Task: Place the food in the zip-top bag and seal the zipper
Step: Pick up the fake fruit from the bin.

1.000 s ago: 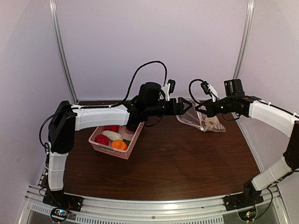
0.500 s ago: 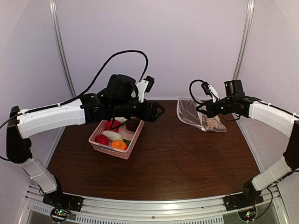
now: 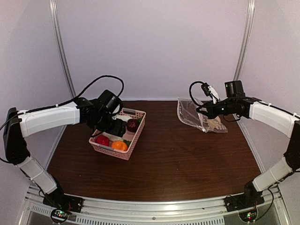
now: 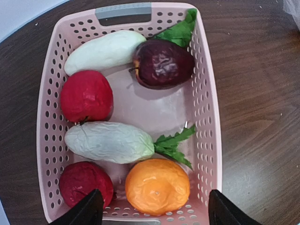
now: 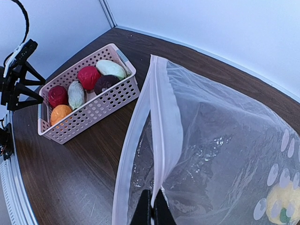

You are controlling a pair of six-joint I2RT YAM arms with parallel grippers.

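Zip-top bag [image 5: 211, 140] — its edge pinched between right fingers [image 5: 142, 215].

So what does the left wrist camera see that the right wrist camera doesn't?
Only the left wrist view: a straight-down close-up showing the leaves on the radishes and the basket's bare floor. Only the right wrist view: most of the bag, its zipper unsealed, something yellowish inside, and the right fingers shut on the bag's edge. Both: the basket on the table, holding two radishes, two red pieces, one orange and one purple.
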